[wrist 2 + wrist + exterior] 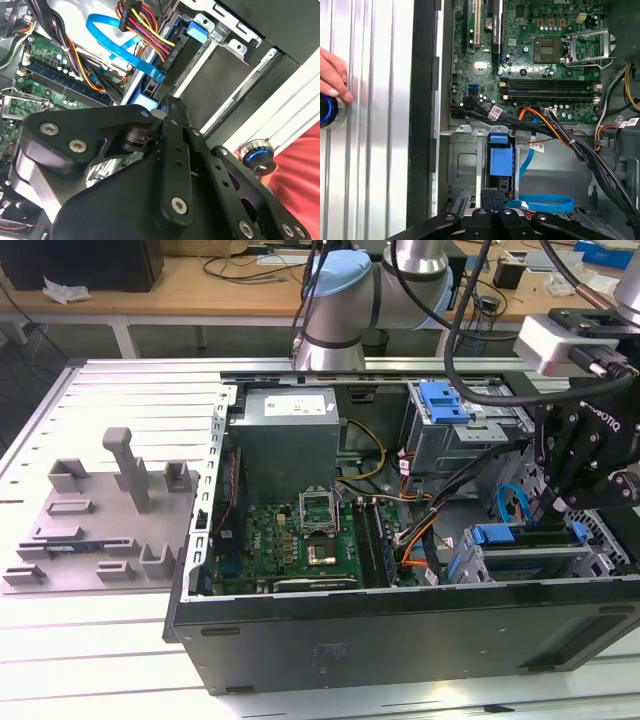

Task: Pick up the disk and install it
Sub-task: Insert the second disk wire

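The disk [528, 556] stands on its edge in the lower drive cage at the exterior view's right, inside the open computer case [400, 620]. The blue carrier's end [500, 160] shows between the cage's metal walls in the first wrist view. My black gripper [552, 508] hangs just above the disk, pointing down. Its fingers are shut together in both wrist views, with the gripper [493, 194] right at the carrier's end. Whether the fingertips [170, 107] touch the carrier I cannot tell.
A blue bracket [445, 400] tops the upper drive cage. The motherboard [300, 535], power supply [290, 430] and cable bundles [560, 135] crowd the case. A blue flat cable [545, 204] loops beside the gripper. A grey fixture [100, 510] lies outside. A hand [332, 75] rests by a blue-lit button [257, 155].
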Motion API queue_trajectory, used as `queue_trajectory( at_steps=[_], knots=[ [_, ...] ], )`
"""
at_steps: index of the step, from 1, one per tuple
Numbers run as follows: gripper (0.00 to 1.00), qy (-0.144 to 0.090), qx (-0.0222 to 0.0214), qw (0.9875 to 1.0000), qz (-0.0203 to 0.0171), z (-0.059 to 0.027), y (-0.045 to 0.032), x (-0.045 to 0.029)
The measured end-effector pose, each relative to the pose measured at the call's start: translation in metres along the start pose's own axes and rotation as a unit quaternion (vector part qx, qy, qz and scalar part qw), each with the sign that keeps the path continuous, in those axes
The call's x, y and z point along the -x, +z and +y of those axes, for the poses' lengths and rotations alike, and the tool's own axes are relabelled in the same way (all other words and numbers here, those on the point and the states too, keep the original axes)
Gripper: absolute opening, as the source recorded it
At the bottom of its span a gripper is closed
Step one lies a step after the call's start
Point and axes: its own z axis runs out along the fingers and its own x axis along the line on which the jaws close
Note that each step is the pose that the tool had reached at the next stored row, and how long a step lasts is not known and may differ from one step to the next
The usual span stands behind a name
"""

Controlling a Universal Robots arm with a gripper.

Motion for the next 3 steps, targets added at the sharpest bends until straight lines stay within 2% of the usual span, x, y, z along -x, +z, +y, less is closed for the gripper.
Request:
queue_trajectory(
  at_steps=[3],
  knots=[
    [0.11,0.000,0.0000,1.0000,0.0000,0.0000,0.0000,0.0000]
  ],
)
